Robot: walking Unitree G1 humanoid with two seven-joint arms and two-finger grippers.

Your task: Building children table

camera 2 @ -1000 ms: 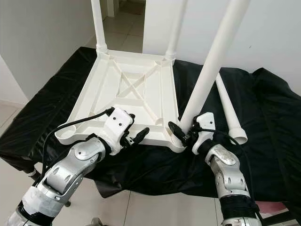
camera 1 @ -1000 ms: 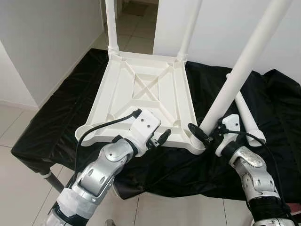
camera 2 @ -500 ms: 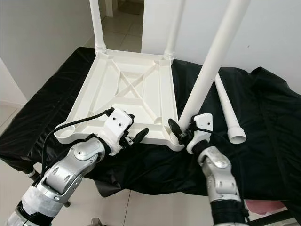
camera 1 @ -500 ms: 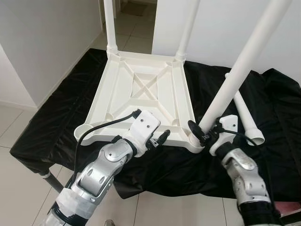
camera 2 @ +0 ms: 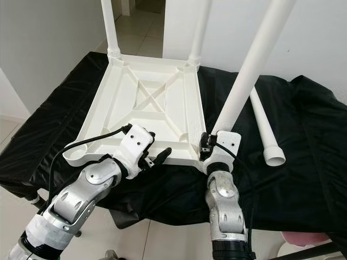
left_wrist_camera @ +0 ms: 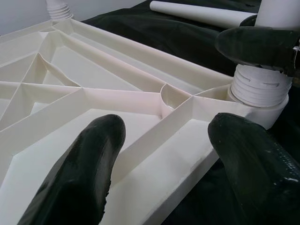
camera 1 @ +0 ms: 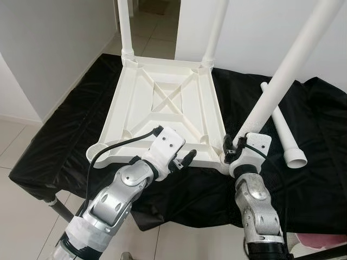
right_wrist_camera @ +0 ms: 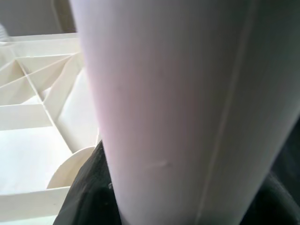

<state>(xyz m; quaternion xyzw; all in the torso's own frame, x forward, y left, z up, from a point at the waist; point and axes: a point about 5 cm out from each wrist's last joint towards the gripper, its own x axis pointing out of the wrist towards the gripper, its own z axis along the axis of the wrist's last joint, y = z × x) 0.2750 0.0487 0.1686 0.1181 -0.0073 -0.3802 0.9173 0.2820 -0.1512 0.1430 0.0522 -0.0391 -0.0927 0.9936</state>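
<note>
While the white tabletop [camera 1: 168, 111] lies upside down on the black cloth [camera 1: 70, 124], ribbed underside up, two legs already stand in its far corner sockets: far-left leg [camera 1: 125, 27] and far-right leg [camera 1: 216, 30]. The third leg [camera 1: 282, 81] stands in the near-right corner socket, leaning up and to the right. The right gripper [camera 1: 232, 149] sits at the base of that leg, just above the socket collar. In the left wrist view one of its black fingers [left_wrist_camera: 255, 44] lies across the leg right over the ribbed collar; the right wrist view is nearly all leg surface at close range, so the leg sits between its fingers, clamped.

The left gripper [camera 1: 184, 160] is at the near edge of the tabletop, left of the right one. Its fingers [left_wrist_camera: 82, 173] are spread wide, nothing between them, hovering over the rim and ribs; contact with the plastic cannot be told.

A fourth leg [camera 1: 283, 132] lies loose on the cloth to the right of the tabletop, open end toward the robot, well apart from both grippers. The near-left corner socket [camera 1: 97, 151] is bare. A black cable [camera 1: 116, 146] from the left wrist loops over the near-left part of the tabletop.

Surroundings: white wall [camera 1: 49, 49] on the left, tiled floor [camera 1: 21, 206] below, a doorway behind the far legs. The cloth hangs over the near edge, and a metal support [camera 1: 57, 206] shows under it at the left.
</note>
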